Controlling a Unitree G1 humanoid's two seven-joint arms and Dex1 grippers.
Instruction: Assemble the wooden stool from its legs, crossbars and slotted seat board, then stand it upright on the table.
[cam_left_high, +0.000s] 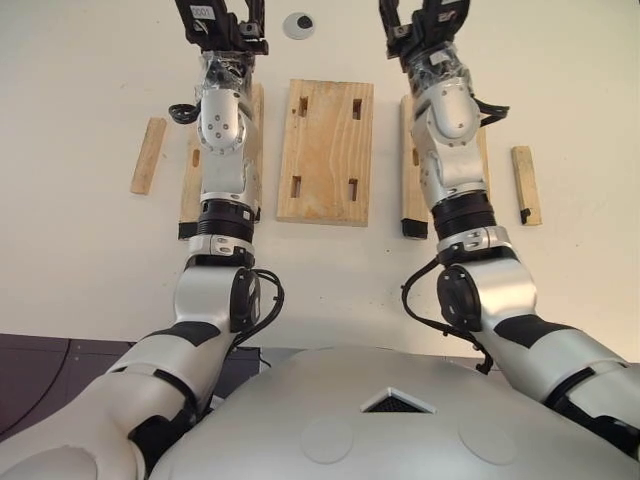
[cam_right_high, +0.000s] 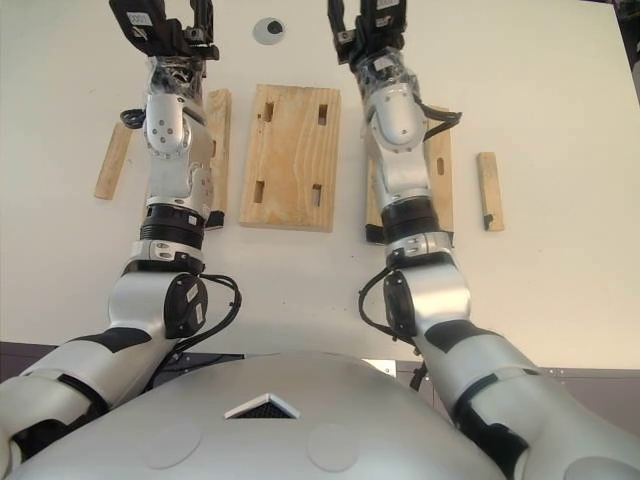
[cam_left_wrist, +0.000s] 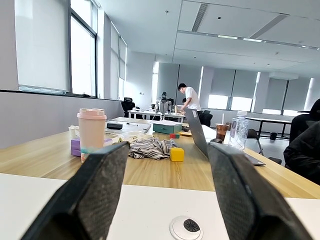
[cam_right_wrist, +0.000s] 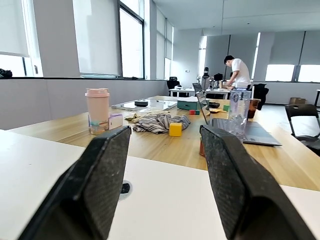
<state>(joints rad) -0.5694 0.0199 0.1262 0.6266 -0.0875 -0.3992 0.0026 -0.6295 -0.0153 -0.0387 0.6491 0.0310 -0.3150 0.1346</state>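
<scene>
The slotted seat board (cam_left_high: 324, 152) lies flat at the middle of the white table (cam_left_high: 90, 250). A leg board (cam_left_high: 189, 190) lies to its left, partly hidden under my left arm. Another leg board (cam_left_high: 410, 170) lies to its right under my right arm. One short crossbar (cam_left_high: 148, 155) rests at the far left, a second crossbar (cam_left_high: 526, 184) at the far right. My left gripper (cam_left_wrist: 167, 150) hovers over the far end of the left leg board, open and holding nothing. My right gripper (cam_right_wrist: 165, 132) hovers beyond the right leg board, also open and holding nothing.
A round cable grommet (cam_left_high: 298, 25) sits in the table beyond the seat board, between the two grippers. Past the table's far edge stands a wooden desk (cam_left_wrist: 45, 155) with a cup, cloth and laptop. Bare table lies outside both crossbars.
</scene>
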